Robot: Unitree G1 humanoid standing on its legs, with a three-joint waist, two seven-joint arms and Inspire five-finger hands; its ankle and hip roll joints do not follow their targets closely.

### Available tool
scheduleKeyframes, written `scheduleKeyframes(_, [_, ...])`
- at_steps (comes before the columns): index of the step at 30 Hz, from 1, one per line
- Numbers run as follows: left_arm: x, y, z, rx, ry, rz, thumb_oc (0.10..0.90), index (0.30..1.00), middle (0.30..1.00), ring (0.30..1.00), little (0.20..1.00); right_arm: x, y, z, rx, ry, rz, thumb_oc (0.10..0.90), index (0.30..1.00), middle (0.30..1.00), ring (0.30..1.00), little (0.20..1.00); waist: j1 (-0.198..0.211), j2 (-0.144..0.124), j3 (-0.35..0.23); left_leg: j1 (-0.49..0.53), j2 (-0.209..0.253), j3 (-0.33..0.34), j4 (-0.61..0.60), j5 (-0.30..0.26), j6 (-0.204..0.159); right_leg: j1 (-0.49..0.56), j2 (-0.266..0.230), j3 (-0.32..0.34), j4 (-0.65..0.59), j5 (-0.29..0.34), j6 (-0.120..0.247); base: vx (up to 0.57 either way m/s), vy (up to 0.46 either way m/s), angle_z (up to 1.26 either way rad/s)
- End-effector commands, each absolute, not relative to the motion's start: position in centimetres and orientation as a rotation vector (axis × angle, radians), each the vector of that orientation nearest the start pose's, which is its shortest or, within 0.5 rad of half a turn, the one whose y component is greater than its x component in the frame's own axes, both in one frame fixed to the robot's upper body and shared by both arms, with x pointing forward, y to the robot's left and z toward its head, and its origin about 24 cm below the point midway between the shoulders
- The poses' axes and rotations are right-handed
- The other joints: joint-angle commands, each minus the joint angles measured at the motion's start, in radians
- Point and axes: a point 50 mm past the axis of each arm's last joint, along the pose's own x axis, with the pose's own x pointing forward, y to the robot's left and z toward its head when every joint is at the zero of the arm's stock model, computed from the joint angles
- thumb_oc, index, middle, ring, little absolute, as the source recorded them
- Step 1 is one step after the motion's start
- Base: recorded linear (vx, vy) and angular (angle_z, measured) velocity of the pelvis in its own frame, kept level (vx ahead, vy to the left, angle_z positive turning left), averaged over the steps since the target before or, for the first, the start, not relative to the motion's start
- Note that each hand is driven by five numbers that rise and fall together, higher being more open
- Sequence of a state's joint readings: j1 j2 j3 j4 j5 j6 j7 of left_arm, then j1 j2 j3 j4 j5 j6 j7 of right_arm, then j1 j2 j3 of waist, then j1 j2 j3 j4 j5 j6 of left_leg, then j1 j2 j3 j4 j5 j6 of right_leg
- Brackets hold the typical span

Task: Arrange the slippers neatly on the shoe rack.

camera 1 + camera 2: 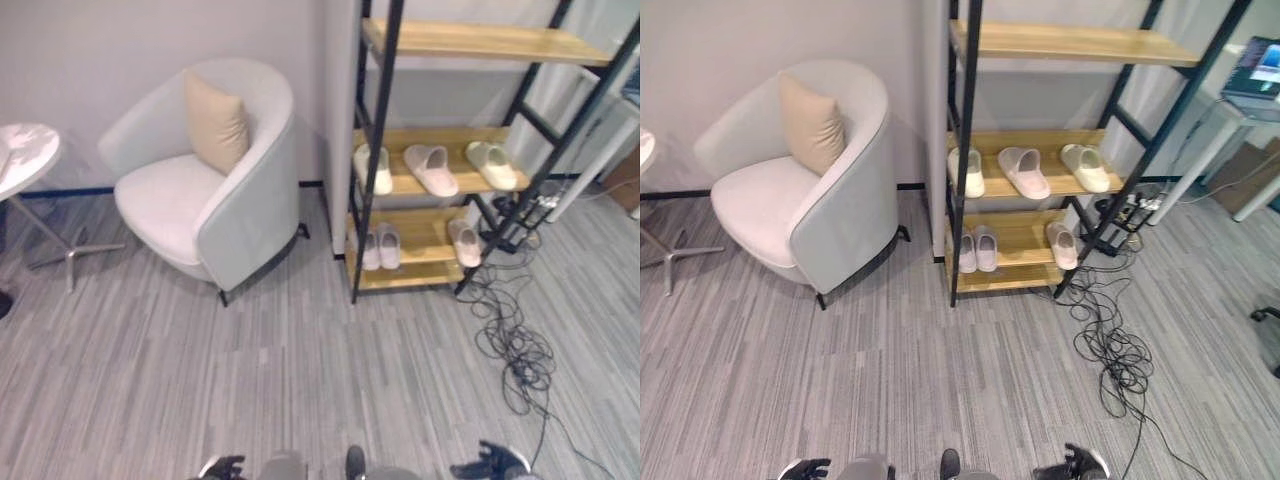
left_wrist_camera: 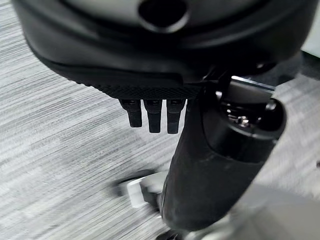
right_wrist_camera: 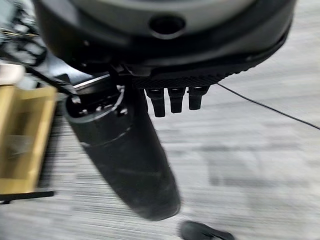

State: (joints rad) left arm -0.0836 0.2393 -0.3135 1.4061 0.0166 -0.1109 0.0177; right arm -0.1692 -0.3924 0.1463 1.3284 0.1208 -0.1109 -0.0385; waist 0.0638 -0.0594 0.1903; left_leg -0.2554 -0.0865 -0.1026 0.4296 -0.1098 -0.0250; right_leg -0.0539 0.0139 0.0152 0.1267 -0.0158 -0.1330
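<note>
Slippers: six in all, pale, on the shoe rack (image 1: 372,150) to the right of the armchair.
Middle shelf: three – one upright at left (image 1: 377,168), one angled at centre (image 1: 431,169), one at right (image 1: 492,164).
Lower shelf: a tidy pair at left (image 1: 380,246), a single at right (image 1: 464,242).
Left hand (image 2: 155,112): low at the near edge, fingers straight, holding nothing.
Right hand (image 3: 175,100): likewise relaxed and empty, near edge.
Step, my reading: approach the rack; nothing gripped yet.
Doing it well: skirt the cable tangle (image 1: 515,350) on the floor, stop square to the shelves, then pair the strays toe-in.
Other: one armchair (image 1: 205,190), one cushion (image 1: 215,122), one round table (image 1: 25,155).
</note>
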Motion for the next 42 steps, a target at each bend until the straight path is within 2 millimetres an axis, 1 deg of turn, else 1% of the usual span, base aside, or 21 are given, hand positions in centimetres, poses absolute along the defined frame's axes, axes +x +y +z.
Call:
scheduleKeyframes(1, [7.8, 22.0, -16.8, 0.432, 1.232, -0.147, 0.800, 0.900, 0.900, 0.900, 0.900, 14.4, -30.9, -11.7, -0.451, 0.980, -0.214, 0.800, 0.900, 0.900, 0.900, 0.900, 0.045, 0.057, -0.040, -0.009, -0.103, 0.068, -0.226, 0.197, 0.063, 0.137, 0.092, 0.057, 0.064, -0.047, 0.150, 0.30, -0.161, -0.12])
scheduleKeyframes(4, [7.0, 22.7, -16.8, 0.423, 1.260, -0.109, 0.800, 0.900, 0.900, 0.900, 0.900, 14.8, -30.5, -11.8, -0.449, 0.972, -0.200, 0.800, 0.900, 0.900, 0.900, 0.900, 0.060, 0.052, -0.055, 0.084, -0.117, 0.034, -0.281, 0.164, 0.108, 0.128, 0.107, 0.073, 0.153, -0.043, 0.173, 0.42, -0.167, -0.72])
scheduleKeyframes(5, [7.1, 23.4, -16.6, 0.424, 1.261, -0.081, 0.800, 0.900, 0.900, 0.900, 0.900, 16.0, -29.4, -11.7, -0.461, 0.941, -0.155, 0.800, 0.900, 0.900, 0.900, 0.900, 0.074, 0.044, -0.049, 0.131, -0.104, 0.033, -0.308, 0.143, 0.143, 0.041, 0.089, 0.041, 0.389, 0.098, 0.295, 0.23, -0.120, -0.63])
scheduleKeyframes(7, [7.3, 23.5, -16.6, 0.422, 1.260, -0.072, 0.800, 0.900, 0.900, 0.900, 0.900, 15.9, -29.4, -11.7, -0.449, 0.942, -0.164, 0.800, 0.900, 0.900, 0.900, 0.900, 0.059, 0.059, -0.049, 0.158, -0.082, 0.028, -0.324, 0.139, 0.141, 0.013, 0.074, 0.021, 0.461, 0.127, 0.339, 0.24, -0.099, -0.58])
scheduleKeyframes(8, [7.5, 23.2, -16.6, 0.432, 1.259, -0.086, 0.800, 0.900, 0.900, 0.900, 0.900, 15.6, -29.2, -12.0, -0.446, 0.958, -0.164, 0.800, 0.900, 0.900, 0.900, 0.900, 0.038, 0.098, -0.043, 0.219, -0.047, 0.007, -0.323, 0.114, 0.150, -0.058, 0.006, -0.047, 0.557, 0.107, 0.304, 0.19, -0.047, -0.25])
scheduleKeyframes(10, [7.4, 23.1, -16.6, 0.432, 1.261, -0.094, 0.800, 0.900, 0.900, 0.900, 0.900, 15.2, -29.2, -12.1, -0.453, 0.970, -0.158, 0.800, 0.900, 0.900, 0.900, 0.900, 0.022, 0.102, -0.038, 0.244, -0.048, -0.010, -0.322, 0.109, 0.150, -0.077, -0.029, -0.067, 0.548, 0.075, 0.280, 0.26, -0.134, 0.01])
scheduleKeyframes(11, [8.0, 22.9, -16.5, 0.450, 1.236, -0.110, 0.800, 0.900, 0.900, 0.900, 0.900, 14.6, -29.4, -12.3, -0.461, 0.985, -0.159, 0.800, 0.900, 0.900, 0.900, 0.900, 0.015, 0.110, -0.044, 0.267, -0.038, -0.047, -0.313, 0.085, 0.136, -0.082, -0.078, -0.078, 0.414, 0.005, 0.224, 0.27, -0.199, 0.04])
scheduleKeyframes(13, [8.5, 22.7, -16.5, 0.457, 1.214, -0.123, 0.800, 0.900, 0.900, 0.900, 0.900, 14.5, -29.6, -12.3, -0.459, 0.986, -0.167, 0.800, 0.900, 0.900, 0.900, 0.900, 0.006, 0.112, -0.044, 0.280, -0.031, -0.063, -0.308, 0.071, 0.123, -0.069, -0.102, -0.069, 0.343, -0.007, 0.211, 0.21, -0.226, 0.12])
scheduleKeyframes(17, [9.9, 22.6, -16.2, 0.506, 1.170, -0.147, 0.800, 0.900, 0.900, 0.900, 0.900, 14.1, -29.6, -12.4, -0.443, 1.001, -0.183, 0.800, 0.900, 0.900, 0.900, 0.900, -0.012, 0.103, -0.054, 0.299, 0.019, -0.146, -0.285, 0.008, 0.073, -0.069, -0.215, 0.113, 0.117, 0.091, 0.227, 0.20, -0.437, 0.15])
scheduleKeyframes(19, [9.9, 22.6, -16.2, 0.513, 1.167, -0.150, 0.800, 0.900, 0.900, 0.900, 0.900, 13.9, -29.6, -12.5, -0.445, 1.008, -0.179, 0.800, 0.900, 0.900, 0.900, 0.900, -0.011, 0.096, -0.052, 0.319, 0.041, -0.155, -0.287, -0.005, 0.056, -0.056, -0.241, 0.110, 0.080, 0.126, 0.244, 0.20, -0.527, 0.35])
scheduleKeyframes(20, [9.2, 22.8, -16.3, 0.512, 1.185, -0.138, 0.800, 0.900, 0.900, 0.900, 0.900, 13.4, -29.5, -12.7, -0.460, 1.024, -0.162, 0.800, 0.900, 0.900, 0.900, 0.900, 0.002, 0.082, -0.061, 0.325, 0.083, -0.154, -0.291, -0.001, 0.027, -0.029, -0.253, 0.031, 0.056, 0.102, 0.265, 0.22, -0.721, 0.39])
scheduleKeyframes(26, [8.7, 23.8, -16.2, 0.479, 1.203, -0.055, 0.800, 0.900, 0.900, 0.900, 0.900, 13.7, -29.1, -12.7, -0.488, 0.999, -0.131, 0.800, 0.900, 0.900, 0.900, 0.900, 0.011, 0.054, -0.053, 0.244, 0.210, -0.182, -0.187, 0.147, -0.010, 0.002, -0.136, -0.001, 0.079, -0.016, 0.222, 0.08, -0.585, 0.08])
scheduleKeyframes(27, [8.9, 24.0, -16.1, 0.470, 1.200, -0.041, 0.800, 0.900, 0.900, 0.900, 0.900, 13.8, -28.8, -12.7, -0.482, 0.989, -0.129, 0.800, 0.900, 0.900, 0.900, 0.900, 0.010, 0.027, -0.027, 0.171, 0.244, -0.142, -0.080, 0.235, 0.018, 0.030, -0.103, -0.018, 0.083, -0.034, 0.186, 0.03, -0.373, 0.24])
scheduleKeyframes(30, [9.0, 24.1, -16.0, 0.467, 1.197, -0.028, 0.800, 0.900, 0.900, 0.900, 0.900, 13.6, -28.6, -12.8, -0.486, 0.982, -0.114, 0.800, 0.900, 0.900, 0.900, 0.900, 0.007, 0.001, 0.000, 0.105, 0.287, -0.031, 0.004, 0.274, 0.028, 0.053, -0.078, -0.048, 0.082, -0.039, 0.150, 0.04, -0.519, 0.26])
scheduleKeyframes(32, [9.1, 24.1, -16.0, 0.483, 1.184, -0.034, 0.800, 0.900, 0.900, 0.900, 0.900, 14.2, -28.8, -12.4, -0.496, 0.962, -0.112, 0.800, 0.900, 0.900, 0.900, 0.900, 0.040, -0.005, 0.006, 0.044, 0.124, -0.063, 0.070, 0.185, 0.026, 0.074, -0.056, -0.045, 0.060, -0.041, 0.156, 0.20, -0.453, 0.32])
scheduleKeyframes(33, [9.0, 24.0, -16.0, 0.481, 1.185, -0.036, 0.800, 0.900, 0.900, 0.900, 0.900, 14.8, -29.0, -12.0, -0.500, 0.938, -0.116, 0.800, 0.900, 0.900, 0.900, 0.900, 0.052, 0.006, -0.002, 0.007, 0.013, 0.011, 0.013, 0.108, 0.046, 0.097, -0.032, -0.058, 0.039, -0.039, 0.165, 0.30, -0.396, 0.00])
scheduleKeyframes(35, [8.3, 24.0, -16.2, 0.484, 1.203, -0.049, 0.800, 0.900, 0.900, 0.900, 0.900, 15.2, -29.0, -11.8, -0.499, 0.911, -0.120, 0.800, 0.900, 0.900, 0.900, 0.900, 0.052, 0.027, -0.028, 0.002, -0.017, 0.154, -0.137, 0.118, 0.076, 0.118, 0.013, -0.075, 0.023, -0.045, 0.169, 0.27, -0.275, -0.17])
scheduleKeyframes(38, [7.0, 24.0, -16.4, 0.479, 1.237, -0.055, 0.800, 0.900, 0.900, 0.900, 0.900, 15.8, -28.8, -11.3, -0.515, 0.868, -0.101, 0.800, 0.900, 0.900, 0.900, 0.900, 0.081, 0.055, -0.050, 0.018, -0.059, 0.231, -0.298, 0.194, 0.072, 0.174, 0.070, -0.057, 0.021, -0.057, 0.177, 0.32, -0.183, -0.16])
scheduleKeyframes(40, [6.2, 24.6, -16.4, 0.469, 1.261, -0.018, 0.800, 0.900, 0.900, 0.900, 0.900, 17.1, -28.2, -10.8, -0.534, 0.822, -0.062, 0.800, 0.900, 0.900, 0.900, 0.900, 0.123, 0.046, -0.057, 0.001, -0.095, 0.163, -0.299, 0.235, 0.057, 0.209, 0.085, -0.009, 0.057, -0.019, 0.192, 0.44, -0.217, -0.38])
scheduleKeyframes(41, [5.9, 25.0, -16.3, 0.463, 1.271, 0.011, 0.800, 0.900, 0.900, 0.900, 0.900, 17.9, -27.5, -10.6, -0.534, 0.795, -0.036, 0.800, 0.900, 0.900, 0.900, 0.900, 0.136, 0.034, -0.059, 0.024, -0.104, 0.146, -0.299, 0.220, 0.083, 0.208, 0.082, 0.008, 0.131, 0.013, 0.211, 0.51, -0.170, -0.51])
scheduleKeyframes(42, [5.6, 25.5, -16.3, 0.467, 1.283, 0.026, 0.800, 0.900, 0.900, 0.900, 0.900, 17.9, -27.0, -10.8, -0.535, 0.789, -0.015, 0.800, 0.900, 0.900, 0.900, 0.900, 0.126, 0.019, -0.063, 0.074, -0.111, 0.146, -0.311, 0.185, 0.139, 0.158, 0.080, 0.019, 0.335, 0.151, 0.313, 0.51, -0.130, -0.78])
